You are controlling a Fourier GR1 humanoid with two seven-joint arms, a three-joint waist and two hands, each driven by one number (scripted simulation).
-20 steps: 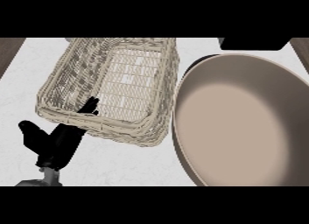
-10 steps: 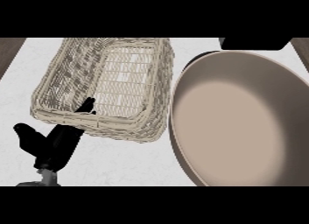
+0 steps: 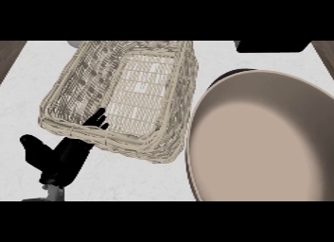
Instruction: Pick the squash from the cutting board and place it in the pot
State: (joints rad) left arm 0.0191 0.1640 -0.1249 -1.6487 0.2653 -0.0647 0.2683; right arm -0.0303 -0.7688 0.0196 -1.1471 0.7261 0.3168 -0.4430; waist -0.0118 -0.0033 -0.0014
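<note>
Left hand at the basket, no squash in sight

Our left hand (image 3: 61, 158), fingers straight and holding nothing, touches the wicker basket (image 3: 124, 97) beside the pot (image 3: 267, 137). We see neither squash nor cutting board; a further push could shove the basket across the surface (image 3: 15, 113).

A pale speckled counter (image 3: 127, 177) is carrying a woven wicker basket (image 3: 127, 94), which is sitting tilted at its left and middle. A large beige pot (image 3: 267, 142) is standing just beside the basket, filling the right side.
</note>
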